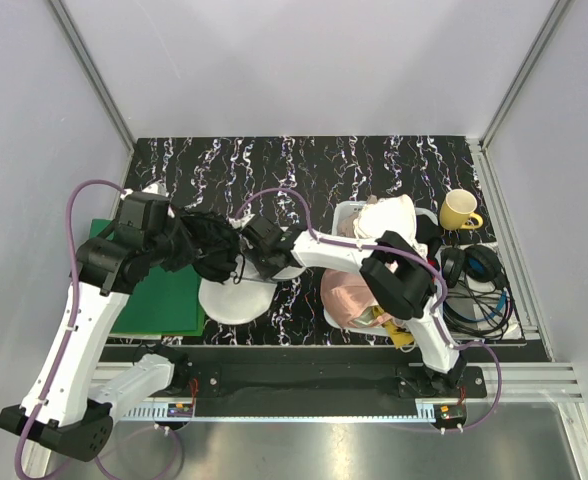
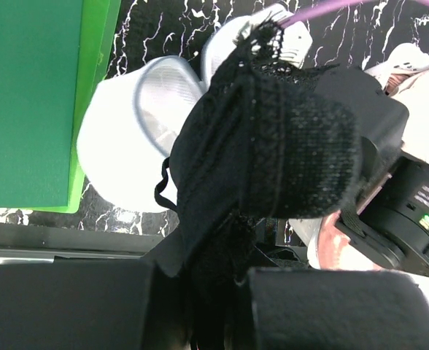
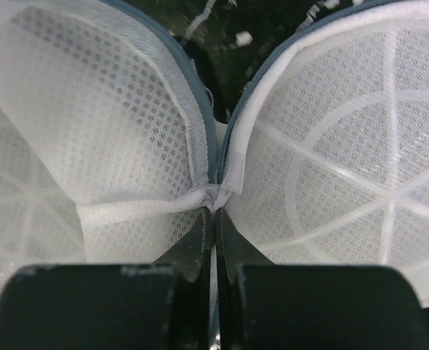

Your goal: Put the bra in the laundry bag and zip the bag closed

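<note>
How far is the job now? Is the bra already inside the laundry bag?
Done: the left gripper holds the black bra. In hand: the right gripper pinches the open laundry bag where its halves meet. Left: bra inside, zip closed.

Left pincer (image 2: 216,295) grips bra (image 2: 287,146); laundry bag (image 2: 116,157) beyond.

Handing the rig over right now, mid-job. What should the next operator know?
Left gripper: shut on the bra, which dangles close to the bag.
Right gripper: shut on the laundry bag, pinching the seam where its two open halves meet.
Done: bra picked up, bag unzipped and gripped.
Left: put the bra inside, then zip the bag closed.
</note>
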